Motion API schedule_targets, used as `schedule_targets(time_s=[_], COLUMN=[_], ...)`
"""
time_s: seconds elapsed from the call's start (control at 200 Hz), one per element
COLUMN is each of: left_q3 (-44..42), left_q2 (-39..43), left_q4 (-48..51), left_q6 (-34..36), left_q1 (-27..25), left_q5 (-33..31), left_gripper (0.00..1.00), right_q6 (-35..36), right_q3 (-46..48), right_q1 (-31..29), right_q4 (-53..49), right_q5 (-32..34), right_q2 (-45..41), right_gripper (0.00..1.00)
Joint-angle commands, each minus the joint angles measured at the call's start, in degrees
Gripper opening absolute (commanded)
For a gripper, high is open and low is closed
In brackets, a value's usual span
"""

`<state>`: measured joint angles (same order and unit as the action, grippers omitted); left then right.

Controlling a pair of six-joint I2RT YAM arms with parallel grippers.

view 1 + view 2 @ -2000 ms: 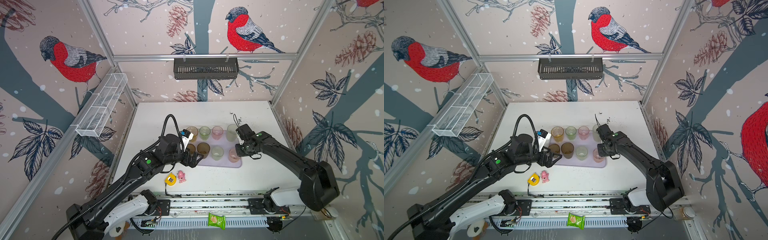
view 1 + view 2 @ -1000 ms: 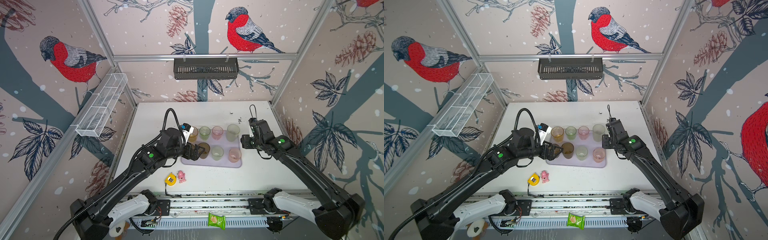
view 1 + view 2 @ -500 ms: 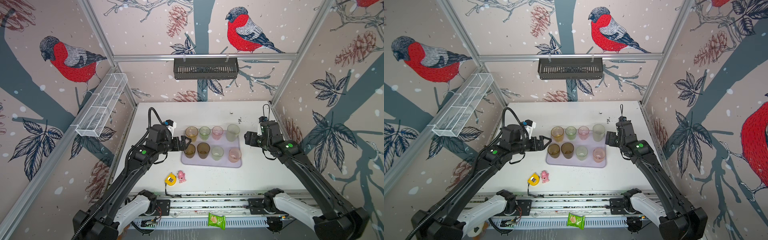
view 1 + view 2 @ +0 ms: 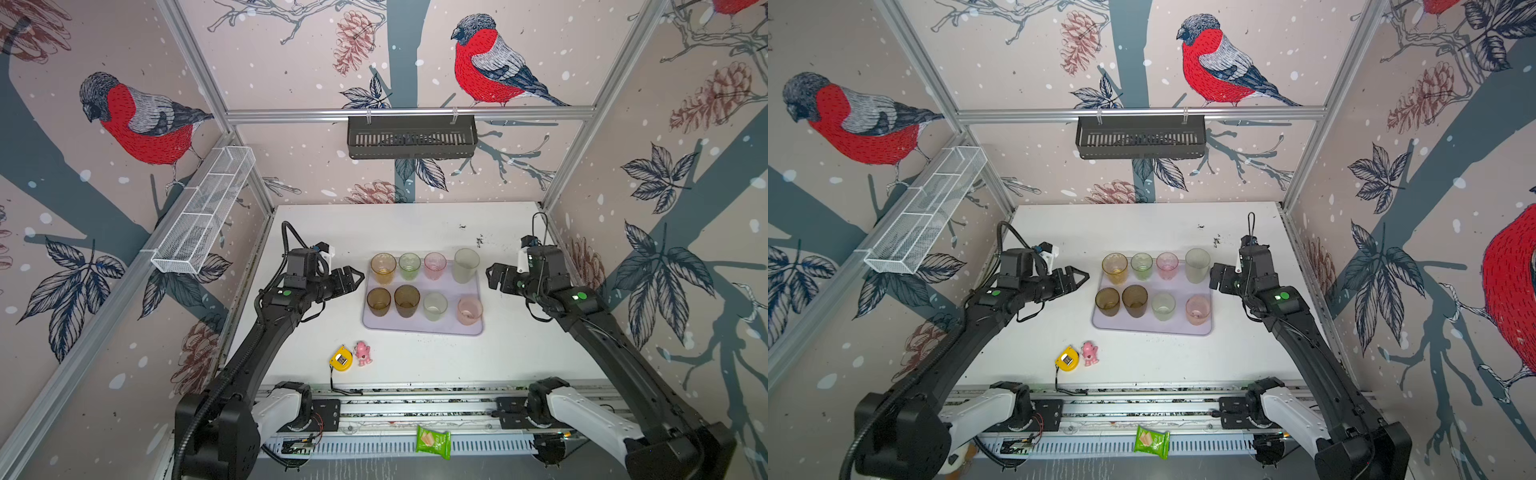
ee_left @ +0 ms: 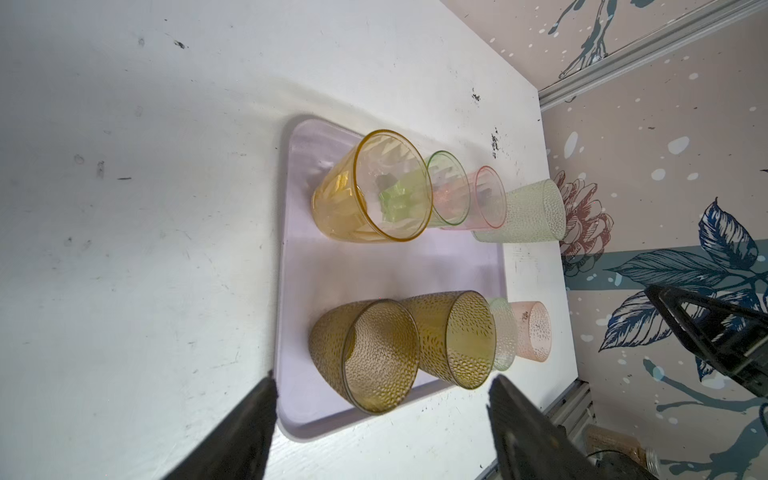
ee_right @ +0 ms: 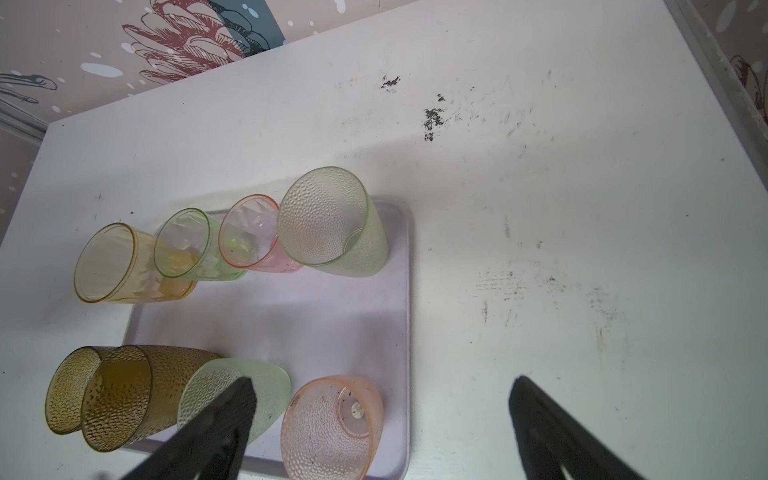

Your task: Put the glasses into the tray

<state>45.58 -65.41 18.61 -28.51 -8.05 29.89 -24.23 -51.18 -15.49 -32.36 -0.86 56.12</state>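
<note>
Tray (image 4: 419, 327) lies flat near the middle of the counter (image 4: 374, 232). Its long axis runs parallel to the counter's front edge, with a short edge toward each arm

All eight glasses (image 4: 1144, 301) stand on the tray, upright, mouths up, long axes vertical. They form two rows of four along the tray's length

Back row, left to right in both top views:
- amber glass (image 4: 383, 268)
- back green glass (image 4: 409, 266)
- back pink glass (image 4: 435, 265)
- frosted glass (image 4: 466, 266), the tallest, at the tray's back right corner

Front row:
- left brown glass (image 4: 378, 301)
- right brown glass (image 4: 406, 300)
- front green glass (image 4: 435, 306)
- front pink glass (image 4: 470, 310), by the front right corner

The two brown glasses sit close together; cannot tell whether they touch

Left arm (image 4: 291, 299): the left jaws are spread with nothing between them. They sit just off the tray's left short edge, level with the back row, tips toward the amber glass and clear of it. In the left wrist view the fingers (image 5: 245, 436) frame the left brown glass from a distance

Right arm (image 4: 552, 291): the right jaws are spread wide and empty, off the tray's right short edge near the frosted glass, not touching it. Its fingers (image 6: 216, 428) show apart in the right wrist view

Yellow tape measure (image 4: 342, 357) and pink toy figure (image 4: 363, 353) sit side by side toward the counter's front edge, left of the tray and apart from it
</note>
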Motion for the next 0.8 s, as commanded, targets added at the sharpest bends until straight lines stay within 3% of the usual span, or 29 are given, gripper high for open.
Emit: schedule_targets(time_s=[0.0,0.335,0.795], left_q3=[0.0,3.6,5.9], left_q2=[-3.2,-19.2,-32.1], left_q4=[-6.4,-9.2,-13.4], left_q6=[-0.7,2.5,4.7], left_q1=[0.8,1.0,0.7], left_q5=[-1.4,2.6,5.4], left_gripper=[0.70,0.50,0.41], right_q6=[0.0,1.4,1.4], right_q3=[0.8,0.3,0.5], right_q1=[0.2,0.3,0.3], right_q4=[2.4,2.6,2.6], right_q5=[-1.2,-2.3,-2.6], right_q2=[-0.2,0.4,0.0], right_gripper=[0.97,0.99,1.00])
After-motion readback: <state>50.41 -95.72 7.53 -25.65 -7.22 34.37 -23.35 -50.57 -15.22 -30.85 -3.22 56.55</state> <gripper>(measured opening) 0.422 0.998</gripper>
